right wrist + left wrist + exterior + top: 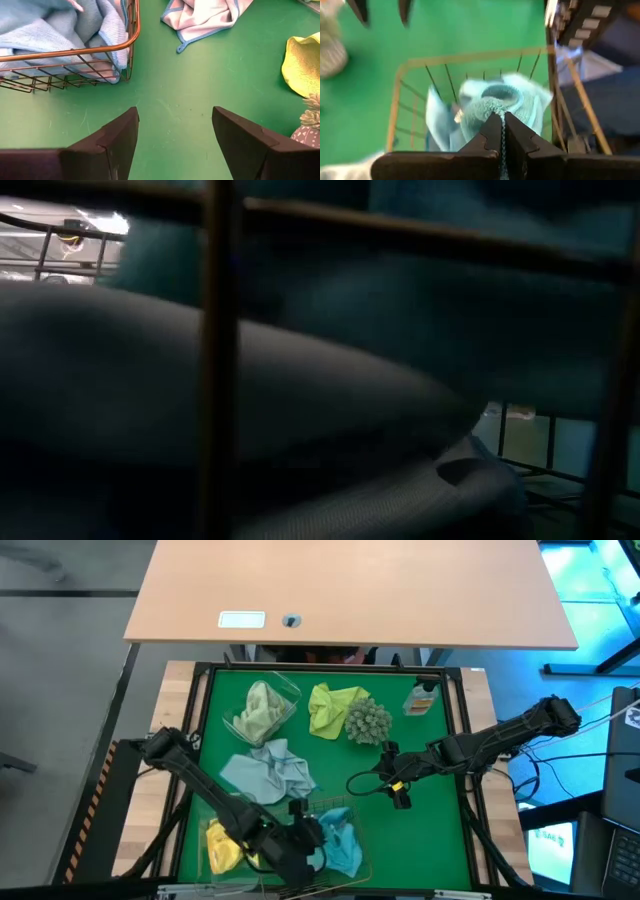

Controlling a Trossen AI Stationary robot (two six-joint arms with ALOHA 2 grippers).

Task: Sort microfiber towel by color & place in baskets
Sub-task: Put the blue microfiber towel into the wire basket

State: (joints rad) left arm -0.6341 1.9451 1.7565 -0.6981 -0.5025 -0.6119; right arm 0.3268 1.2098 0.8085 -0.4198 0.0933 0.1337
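The left gripper point(501, 131) has its fingers pinched tight on a fold of a teal microfiber towel point(495, 102), holding it over the gold wire basket point(400, 95) at the near edge of the green mat point(330, 765). In the left wrist view the cloth hangs bunched from the fingertips down into the basket, with no clear long axis. From above, the teal towel sits in the right half of that basket, just beside the left gripper point(305, 833). To the basket's left, a bright yellow towel point(222, 845) lies crumpled in a clear tub at the near left corner. A light blue towel point(268, 772) is spread loose on the mat beyond the basket, its longer side running roughly left to right. Farther back, a pale yellow-green towel point(258, 712) is bundled in another clear tub point(283, 690), and a second yellow towel point(330, 707) lies beside a spiky grey-green ball point(367, 721). A small bottle point(421, 698) stands near the far right corner. The right gripper point(175, 132) hovers over bare mat right of the basket, its fingers spread wide and holding nothing.
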